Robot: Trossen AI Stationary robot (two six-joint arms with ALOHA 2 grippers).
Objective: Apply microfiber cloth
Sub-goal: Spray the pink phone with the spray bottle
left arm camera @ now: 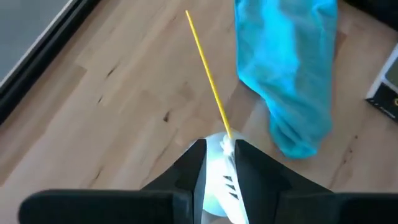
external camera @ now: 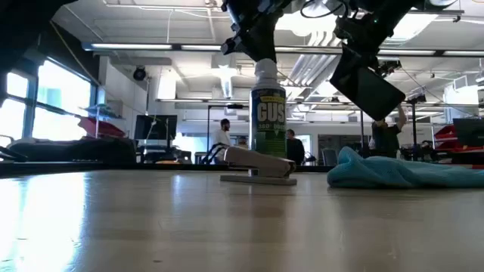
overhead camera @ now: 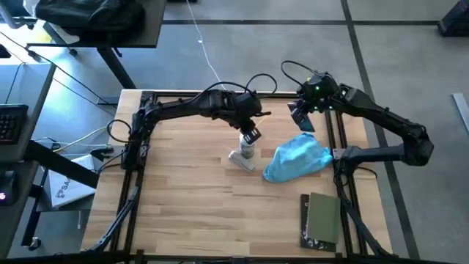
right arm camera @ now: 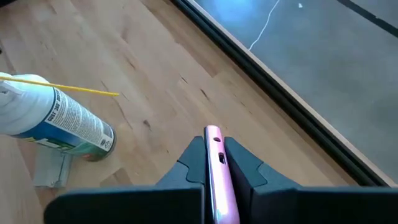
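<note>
The light-blue microfiber cloth lies crumpled on the wooden table right of centre, also in the low view and the left wrist view; no gripper touches it. Left of it a spray can with a yellow straw stands upright, with my left gripper shut on its top. A small pale grey oblong thing lies at the can's foot. Beyond the cloth's far end, my right gripper is shut on a thin flat dark slab with a pink edge, held above the table. My left gripper pinches the can's white cap between its two fingers, just below where the yellow straw comes out. The fingers come from above, pointing down. The can stays upright with its base at the table. My right gripper pinches the slab's pink edge between its two fingers, which lie on its two flat faces. The slab is lifted clear of the table and hangs tilted below the gripper in the low view.
A flat dark olive-green book lies near the table's front right corner. Black frame rails run along the table's left, right and far edges. Bare wood lies in the left and near parts. People stand far off in the room beyond.
</note>
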